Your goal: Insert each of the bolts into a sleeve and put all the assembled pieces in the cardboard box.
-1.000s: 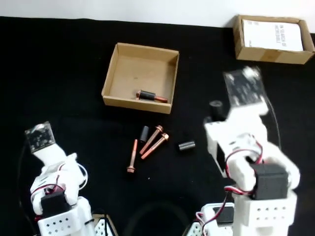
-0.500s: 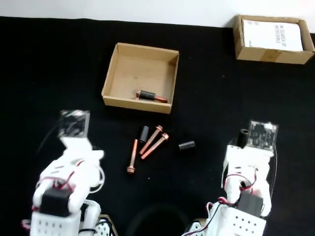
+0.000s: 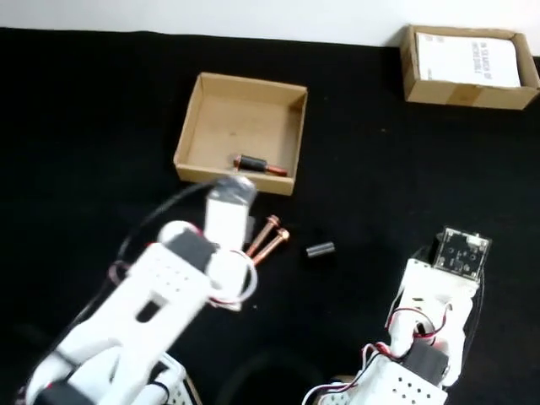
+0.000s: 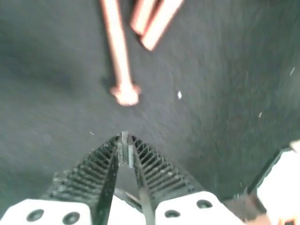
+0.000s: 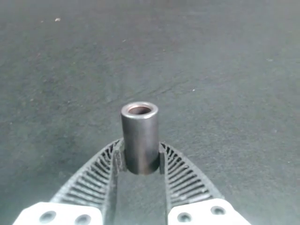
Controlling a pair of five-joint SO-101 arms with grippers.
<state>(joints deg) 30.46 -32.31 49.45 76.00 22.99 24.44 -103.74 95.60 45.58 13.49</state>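
Your left gripper (image 4: 124,143) has its fingers pressed together, a bolt (image 4: 118,56) lying just beyond the tips. Your right gripper (image 5: 139,158) pinches a sleeve (image 5: 139,131) upright, well apart from the cardboard box (image 3: 187,135).

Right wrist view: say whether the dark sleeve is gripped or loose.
Gripped: the right gripper clamps the dark cylindrical metal sleeve on both sides.

Open cardboard box (image 3: 232,175) holds one assembled piece (image 3: 260,165), a copper bolt through a black sleeve, lying flat near its front wall. Just outside that wall two copper bolts (image 3: 268,240) lie side by side on a slant, a third bolt (image 4: 119,56) beside them, a loose sleeve (image 3: 320,250) on its side nearby. The right gripper (image 5: 140,157) clamps another sleeve (image 5: 139,131), bore end showing.
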